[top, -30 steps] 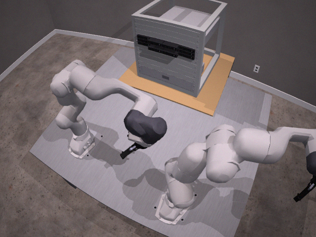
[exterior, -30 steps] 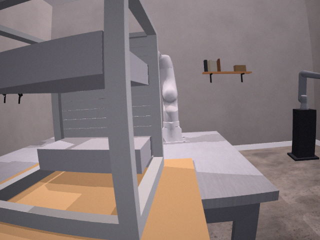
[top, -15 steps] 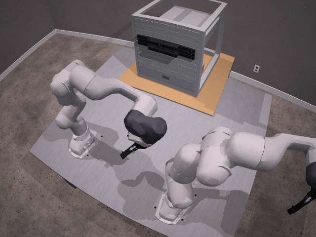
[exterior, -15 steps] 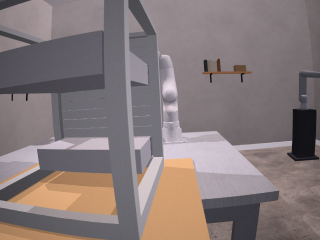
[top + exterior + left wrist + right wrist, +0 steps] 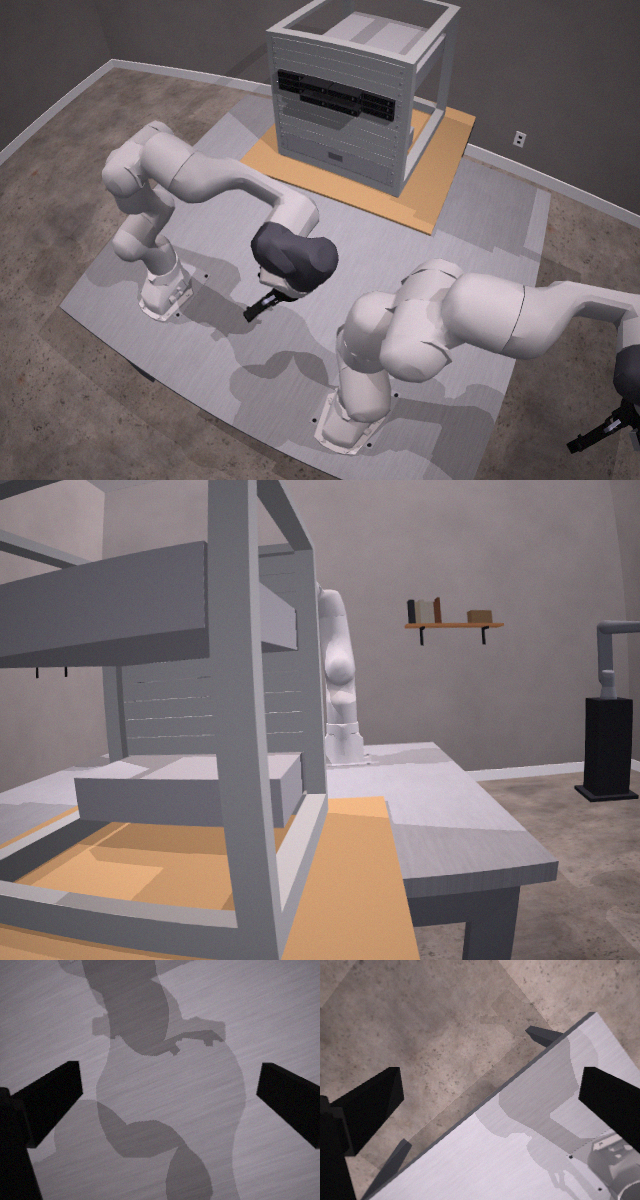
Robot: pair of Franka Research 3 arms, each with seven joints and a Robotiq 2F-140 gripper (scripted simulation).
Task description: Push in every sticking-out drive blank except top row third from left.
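Brushed grey tabletop [image 5: 129, 330] [image 5: 465, 810] [image 5: 170, 1100] [image 5: 450, 1170], one, set on a mottled brown floor [image 5: 51, 217] [image 5: 568, 852] [image 5: 420, 1035] between plain walls [image 5: 542, 62] [image 5: 382, 542].

Left pincer [image 5: 249, 315] [image 5: 170, 1079]: one, black, released, its fingers spread wide with nothing between them. We find it tilted above the tabletop, well apart from the rack; shadows cross the surface beneath it.

Right pincer [image 5: 573, 446] [image 5: 491, 1082]: one, black, likewise released and wide. We place it out past the tabletop's edge; its wrist view takes in both floor and tabletop.

Arms, two, white: left arm [image 5: 175, 170] and right arm [image 5: 485, 310], both bolted to the tabletop and bent at several joints.

Rack [image 5: 406, 129] [image 5: 235, 686]: one, grey, open-framed, upright on an orange board [image 5: 351, 193] [image 5: 356, 862] at the far part of the tabletop. Neither pincer touches it.

Drive blanks [image 5: 344, 93]: black, in a band across the upper part of the rack's front. We see several in the middle columns standing proud, including the third from the left in the top row; the lower rows are too small and shaded for us to count surely.

Surroundings: one white wall outlet [image 5: 519, 138]; one orange shelf [image 5: 449, 625] with books [image 5: 424, 611] and a brown box [image 5: 479, 616]; one black pedestal [image 5: 607, 743] bearing a grey arm [image 5: 605, 658].
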